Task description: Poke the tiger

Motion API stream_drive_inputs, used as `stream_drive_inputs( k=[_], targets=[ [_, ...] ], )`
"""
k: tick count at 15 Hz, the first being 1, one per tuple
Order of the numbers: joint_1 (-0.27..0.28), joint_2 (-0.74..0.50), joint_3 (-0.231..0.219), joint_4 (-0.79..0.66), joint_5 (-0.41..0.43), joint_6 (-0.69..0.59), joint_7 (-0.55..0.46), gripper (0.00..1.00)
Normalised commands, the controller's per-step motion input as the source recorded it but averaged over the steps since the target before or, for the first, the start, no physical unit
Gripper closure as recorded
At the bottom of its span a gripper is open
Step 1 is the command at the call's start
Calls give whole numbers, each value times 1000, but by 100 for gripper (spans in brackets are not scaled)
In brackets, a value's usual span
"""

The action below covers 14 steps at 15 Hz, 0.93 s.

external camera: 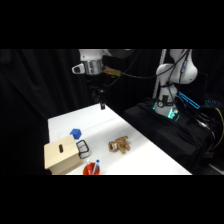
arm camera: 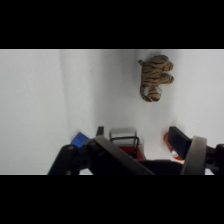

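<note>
The bench (external camera: 145, 155) is lying white under the arm (external camera: 92, 62), which is reaching in from the upper right and hanging high over the far end of the surface. The fingers (external camera: 102, 102) are pointing down, well above the bench and touching nothing; whether they are open or closed cannot be told from either view, and nothing is showing between them.

A tan box (external camera: 61, 156) with a dark slot is standing at the near left corner. Just beside its right face a small black-framed item (external camera: 83, 147) is resting. Behind the box a blue object (external camera: 75, 133) is sitting on the bench. At the front edge, just right of the box, a red item (external camera: 91, 169) is lying.

The tiger (external camera: 119, 145) is lying on the bench right of the box, well apart from it and nearer the camera than the fingers. In the wrist view the tiger (arm camera: 155, 77) is showing striped, alone on bare white surface.
</note>
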Motion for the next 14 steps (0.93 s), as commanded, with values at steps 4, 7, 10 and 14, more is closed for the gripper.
stream_drive_inputs(
  k=[4,7,10,14],
  targets=[
    [8,7,36,-9,-22,39,49,0],
    [62,13,73,-18,-30,113,106,0],
    [80,22,68,-25,-37,171,146,28],
    [65,35,41,-95,-45,297,136,47]
  ],
)
